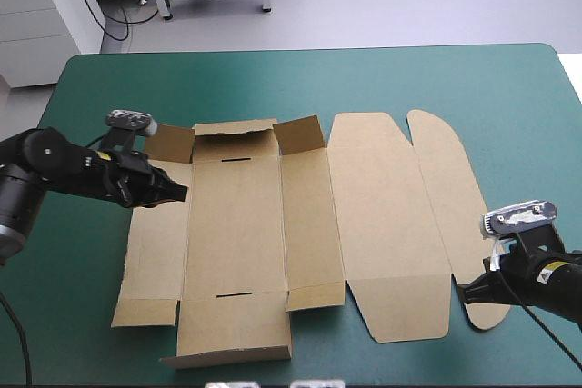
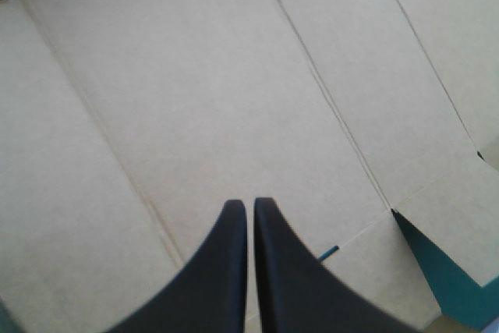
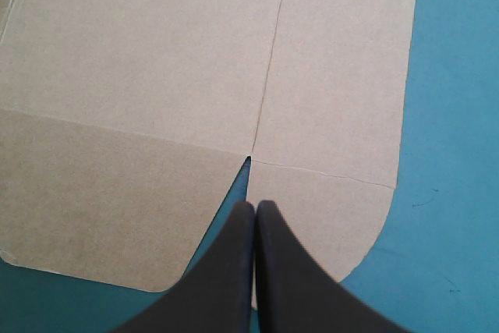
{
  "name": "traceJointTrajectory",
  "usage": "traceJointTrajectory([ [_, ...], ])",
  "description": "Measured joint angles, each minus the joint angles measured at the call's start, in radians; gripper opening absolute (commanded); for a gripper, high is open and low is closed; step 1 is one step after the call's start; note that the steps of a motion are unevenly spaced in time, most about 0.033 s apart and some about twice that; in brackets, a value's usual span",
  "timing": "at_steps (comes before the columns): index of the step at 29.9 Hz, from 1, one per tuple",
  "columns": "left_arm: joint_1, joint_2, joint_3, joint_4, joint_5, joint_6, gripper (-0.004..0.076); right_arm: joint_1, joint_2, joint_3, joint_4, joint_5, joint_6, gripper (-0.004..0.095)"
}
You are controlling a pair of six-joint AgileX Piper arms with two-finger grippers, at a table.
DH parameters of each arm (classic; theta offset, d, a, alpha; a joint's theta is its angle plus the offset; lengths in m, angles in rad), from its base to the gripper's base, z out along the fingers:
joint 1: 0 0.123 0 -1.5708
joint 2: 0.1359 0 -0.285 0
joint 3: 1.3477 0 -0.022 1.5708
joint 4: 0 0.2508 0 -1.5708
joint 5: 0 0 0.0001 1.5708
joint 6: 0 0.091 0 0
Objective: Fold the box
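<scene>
the box (image 1: 273, 224) lies spread out as a cut brown sheet in the middle of the teal-green worktop (image 1: 455, 79), mostly flat, with a couple of small flaps at its far edge standing up a little. it looks like thin board: light, stiff across each panel, ready to bend along its pressed creases, and smooth enough to slide on the worktop if pushed. the best hold is probably a free edge or a raised flap, where a finger can get under. the left gripper (image 1: 177, 194) hangs over the sheet's left side panel, its black fingers together on nothing. the right gripper (image 1: 466, 293) is at the notch by the rounded near-right flap, fingers likewise together and empty. no print, label or brand shows on the board.
</scene>
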Motion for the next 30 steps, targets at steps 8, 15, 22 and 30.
traceJointTrajectory([
  [8, 0.330, 0.000, 0.000, -0.030, 0.014, 0.083, 0.0016, 0.000, 0.000, 0.003, -0.001, -0.013, -0.001, -0.0021],
  [15, 0.536, 0.014, 0.000, -0.034, 0.016, 0.084, 0.0065, 0.000, 0.000, 0.003, -0.001, -0.044, -0.003, -0.0021],
  [22, 0.583, 0.070, 0.020, -0.038, 0.013, 0.053, 0.0412, 0.000, 0.000, 0.006, -0.001, -0.041, -0.003, -0.0021],
  [30, 0.584, 0.074, 0.178, -0.039, 0.011, 0.044, 0.0584, 0.000, 0.000, 0.008, -0.001, -0.040, -0.003, -0.0021],
])
